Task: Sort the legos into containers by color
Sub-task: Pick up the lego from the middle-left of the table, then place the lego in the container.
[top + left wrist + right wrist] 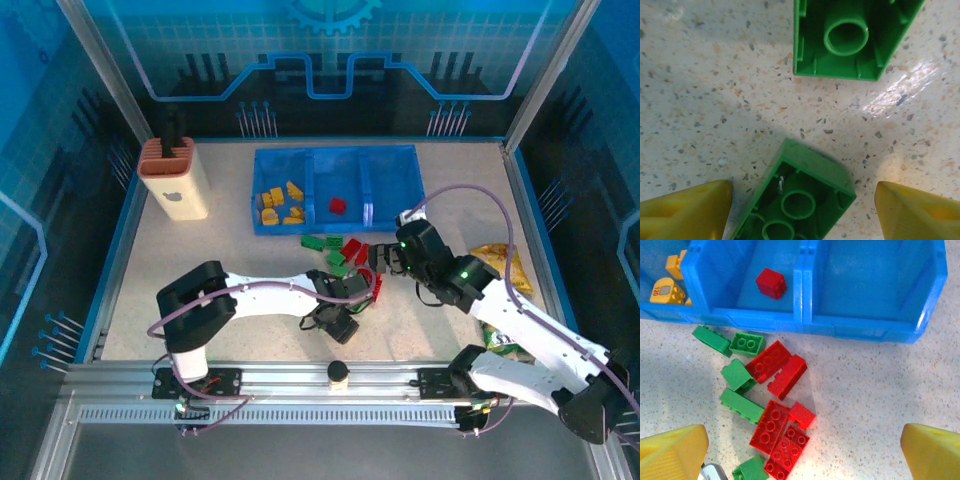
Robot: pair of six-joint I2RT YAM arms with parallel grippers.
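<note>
The containers are three compartments of a blue tray (335, 150) (802, 290). The left one holds several yellow legos (280, 205) and the middle one a single red brick (771, 282). The right one (865, 275) has nothing in it. A loose pile of red legos (770, 425) and green legos (741, 405) lies on the table just in front of the tray (345, 255). My left gripper (365, 288) (801, 200) is open low over the table, with an upside-down green brick (795, 200) between its yellow fingers (685, 210). Another upturned green brick (850, 37) lies just beyond. My right gripper (383, 258) (802, 440) stands wide open above the pile's red bricks.
A beige holder with an orange ribbed top (175, 178) stands at the back left. A yellow snack bag (500, 265) lies under the right arm. A small black-and-white knob (339, 372) sits on the front rail. Tall dark-and-blue walls edge the table.
</note>
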